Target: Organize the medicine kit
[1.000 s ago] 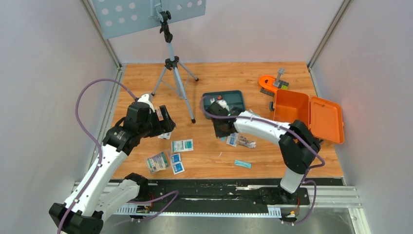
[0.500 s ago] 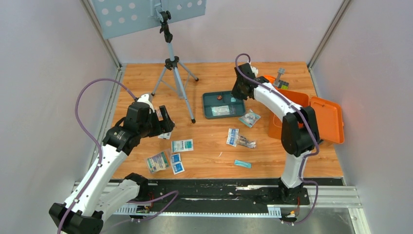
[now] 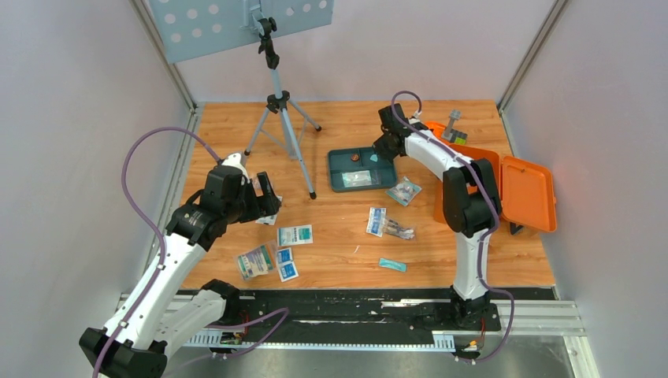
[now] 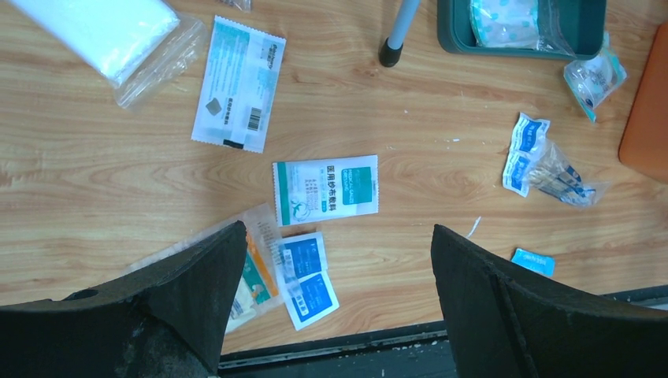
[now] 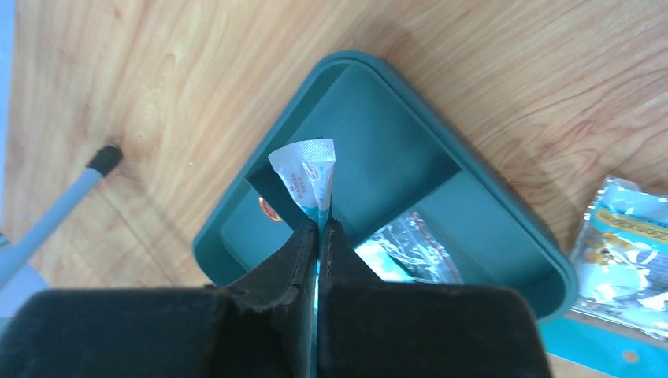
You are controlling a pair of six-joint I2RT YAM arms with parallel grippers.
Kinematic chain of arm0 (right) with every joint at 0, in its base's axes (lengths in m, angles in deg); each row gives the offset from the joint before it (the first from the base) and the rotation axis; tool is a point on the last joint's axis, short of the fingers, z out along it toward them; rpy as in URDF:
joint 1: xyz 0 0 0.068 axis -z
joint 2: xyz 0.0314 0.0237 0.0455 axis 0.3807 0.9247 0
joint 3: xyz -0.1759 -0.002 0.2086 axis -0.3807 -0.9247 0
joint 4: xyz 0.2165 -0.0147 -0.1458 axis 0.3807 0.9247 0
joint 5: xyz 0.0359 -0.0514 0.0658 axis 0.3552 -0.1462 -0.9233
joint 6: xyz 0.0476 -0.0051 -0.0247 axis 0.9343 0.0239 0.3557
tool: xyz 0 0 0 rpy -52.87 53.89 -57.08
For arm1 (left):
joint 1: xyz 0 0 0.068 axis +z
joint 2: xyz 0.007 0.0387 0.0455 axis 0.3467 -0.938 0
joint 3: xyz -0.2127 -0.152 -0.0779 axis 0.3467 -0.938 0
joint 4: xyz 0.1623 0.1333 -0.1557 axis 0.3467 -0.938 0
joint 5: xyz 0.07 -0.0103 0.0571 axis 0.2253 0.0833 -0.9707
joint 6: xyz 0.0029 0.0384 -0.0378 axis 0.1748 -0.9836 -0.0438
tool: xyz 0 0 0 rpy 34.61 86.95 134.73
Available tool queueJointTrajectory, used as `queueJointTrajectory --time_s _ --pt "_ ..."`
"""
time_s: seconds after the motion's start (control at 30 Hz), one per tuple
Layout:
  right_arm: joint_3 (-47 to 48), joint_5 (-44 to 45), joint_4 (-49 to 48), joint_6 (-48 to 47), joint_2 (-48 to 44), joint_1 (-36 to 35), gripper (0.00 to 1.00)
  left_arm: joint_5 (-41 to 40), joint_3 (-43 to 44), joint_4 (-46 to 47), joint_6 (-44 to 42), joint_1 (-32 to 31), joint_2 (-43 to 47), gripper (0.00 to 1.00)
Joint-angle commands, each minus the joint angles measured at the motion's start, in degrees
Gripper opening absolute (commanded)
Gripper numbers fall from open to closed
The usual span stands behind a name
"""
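A teal tray [image 3: 332, 169] with compartments lies mid-table; it also shows in the right wrist view [image 5: 512, 206]. My right gripper [image 3: 384, 148] hangs over the tray's back right compartment, shut on a small white and teal sachet [image 5: 309, 177] that sticks out past the fingertips. The tray holds a clear bag [image 3: 356, 179] and a small red item [image 5: 269, 209]. My left gripper [image 3: 268, 201] is open and empty above loose packets: a white and teal packet [image 4: 325, 189], two blue sachets [image 4: 309, 272] and a clear bag with orange print [image 3: 255, 261].
An open orange case [image 3: 504, 189] stands to the right of the tray. A tripod [image 3: 280, 118] stands to its left. A zip bag [image 3: 404, 191], blue and white sachets with a swab bag [image 3: 387, 225] and a teal sachet [image 3: 392, 264] lie in front.
My right arm has swung from the packets at mid-table back to above the tray, then shifted slightly over its back right part. The left arm has not moved.
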Motion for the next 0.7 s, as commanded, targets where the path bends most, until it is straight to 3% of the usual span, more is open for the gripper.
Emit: queueJointTrajectory --time_s 0.0,0.2,0.4,0.67 --pt "3.5 2.16 -1.93 8.03 1.26 -0.08 0.03 -1.36 1.74 0.02 -1.42 0.25 0.76 0.95" --pt "4.0 1.22 -1.88 12.08 2.77 -0.11 0.14 -1.73 1.82 -0.52 -1.66 0.25 1.05 0.95" --pt "4.57 0.91 -2.19 13.7 2.82 -0.06 0.43 -2.54 2.07 -1.54 -2.01 0.25 1.99 0.95" --pt "3.22 0.37 -4.66 4.17 -2.0 -0.38 0.43 -2.26 2.0 -1.6 -2.04 0.25 2.26 0.95"
